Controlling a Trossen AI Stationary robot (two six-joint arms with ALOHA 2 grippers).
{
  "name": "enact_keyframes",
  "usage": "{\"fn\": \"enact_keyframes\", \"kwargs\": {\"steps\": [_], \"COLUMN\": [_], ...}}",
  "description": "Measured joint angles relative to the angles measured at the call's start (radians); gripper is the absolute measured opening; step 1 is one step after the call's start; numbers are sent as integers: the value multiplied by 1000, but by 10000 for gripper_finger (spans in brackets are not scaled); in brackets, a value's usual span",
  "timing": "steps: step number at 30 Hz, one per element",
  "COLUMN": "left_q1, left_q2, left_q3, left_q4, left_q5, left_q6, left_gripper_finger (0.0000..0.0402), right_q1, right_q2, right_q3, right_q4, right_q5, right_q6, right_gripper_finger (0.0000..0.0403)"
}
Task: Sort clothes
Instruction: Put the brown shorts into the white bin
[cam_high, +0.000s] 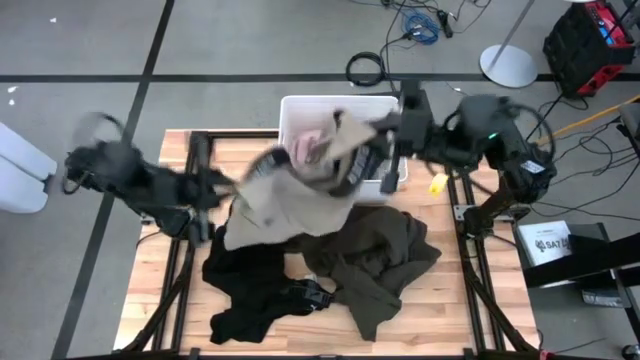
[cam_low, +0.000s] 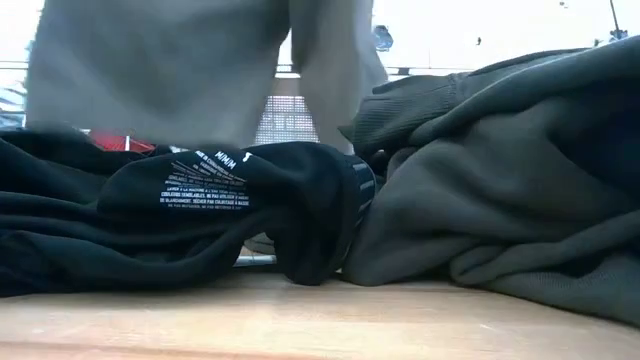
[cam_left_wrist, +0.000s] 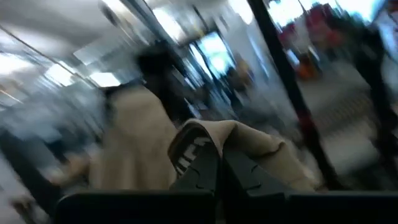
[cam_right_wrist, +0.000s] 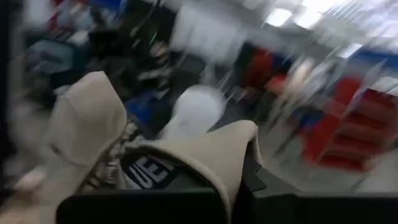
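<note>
Entry, left to right.

- Left gripper (cam_high: 222, 184): raised over the tabletop's (cam_high: 150, 290) left rear, jaws pressed together, pinching one edge of the khaki-tan garment (cam_high: 270, 200).
- Khaki-tan garment: slung in the air between both arms, its lower part draping onto the black clothes (cam_high: 250, 285). Risk: a thin pinch on soft cloth may slip if the arms pull apart, dropping it back on the pile.
- Black clothes: heaped at front left, partly under the tan hem. Risk: may snag and be dragged along.
- Pale pink garment (cam_high: 305, 150): in the white bin (cam_high: 300, 105), overlapped by tan cloth.
- Dark olive-green garment (cam_high: 385, 260): crumpled at centre right, just beside the black heap.
- Right gripper (cam_high: 385, 135): at the bin's right side, jaws pressed together on the tan garment's other end. Risk: a trailing fold may catch the bin rim and tip or shift it.
</note>
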Motion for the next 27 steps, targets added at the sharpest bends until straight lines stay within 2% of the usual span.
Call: {"fn": "enact_keyframes", "kwargs": {"steps": [4, 7, 12, 14, 18, 22, 27], "left_q1": [-51, -102, -176, -189, -200, -198, -200], "left_q2": [28, 74, 197, 255, 342, 381, 404], "left_q3": [-1, -15, -63, -65, -63, -63, -62], "left_q4": [-173, -214, -220, -220, -193, -189, -184], "left_q5": [-10, -28, -41, -64, -177, -182, -172], "left_q6": [-118, -184, -239, -242, -242, -243, -276], "left_gripper_finger": [3, 3, 3, 3, 3, 3, 3], "right_q1": [58, 139, 281, 317, 333, 312, 288], "right_q2": [0, 0, 4, 5, 4, 4, 5], "right_q3": [0, 0, -44, -79, -185, -354, -602], "right_q4": [-232, -353, -433, -428, -343, -180, -12], "right_q5": [-62, -77, 5, 40, 57, 53, -21], "right_q6": [152, 245, 352, 366, 391, 440, 567], "right_gripper_finger": [0, 0, 0, 0, 0, 0, 0]}}
